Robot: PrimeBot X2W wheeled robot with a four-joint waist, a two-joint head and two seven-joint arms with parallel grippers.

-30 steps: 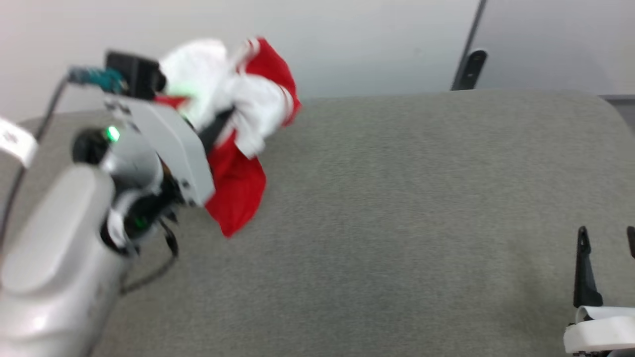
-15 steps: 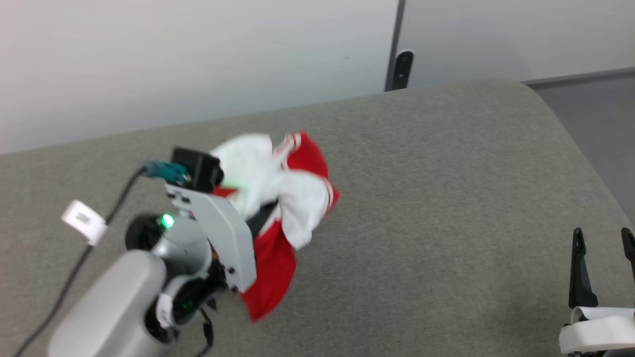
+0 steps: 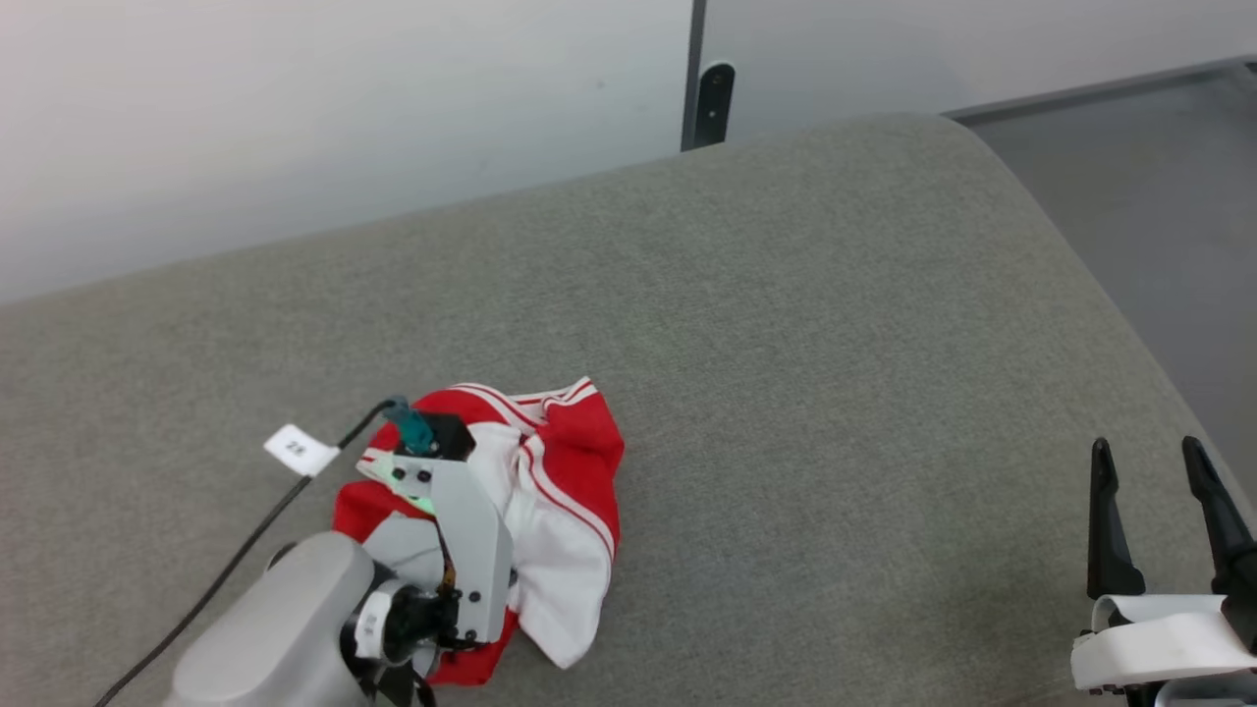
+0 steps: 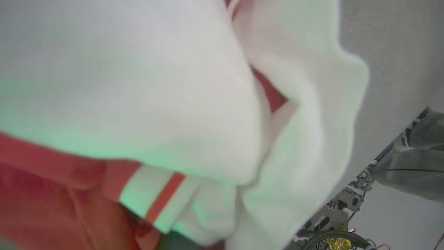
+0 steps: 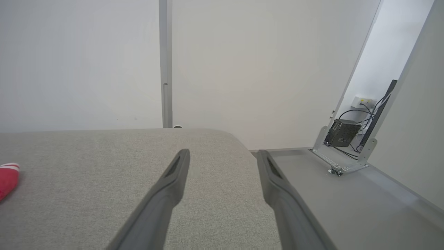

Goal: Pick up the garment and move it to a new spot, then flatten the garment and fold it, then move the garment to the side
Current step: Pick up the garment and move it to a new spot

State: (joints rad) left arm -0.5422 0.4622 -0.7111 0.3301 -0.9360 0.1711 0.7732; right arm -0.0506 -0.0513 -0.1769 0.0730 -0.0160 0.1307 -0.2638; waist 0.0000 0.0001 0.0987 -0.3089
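The garment [image 3: 574,481], red with white sleeves and striped trim, lies bunched on the grey cushioned surface [image 3: 786,344] at the lower left. My left gripper [image 3: 471,520] points down into the heap, its fingers buried in the cloth and shut on it. White and red folds of the garment [image 4: 138,86] press close to the camera in the left wrist view. A red corner of the garment [image 5: 7,175] shows at the far left of the right wrist view. My right gripper [image 3: 1147,462] stands open at the lower right, far from the cloth, nothing between its fingers [image 5: 173,184].
The cushioned surface rounds off at its right edge, with grey floor [image 3: 1159,196] beyond. A white wall and a dark upright strip [image 3: 715,98] stand behind. A black cable with a white tag [image 3: 295,450] trails from my left arm. A black box [image 5: 341,132] sits on the floor.
The head camera has turned. My left gripper has come down with the garment, which hung in the air before and now rests bunched on the surface. The right gripper stays open.
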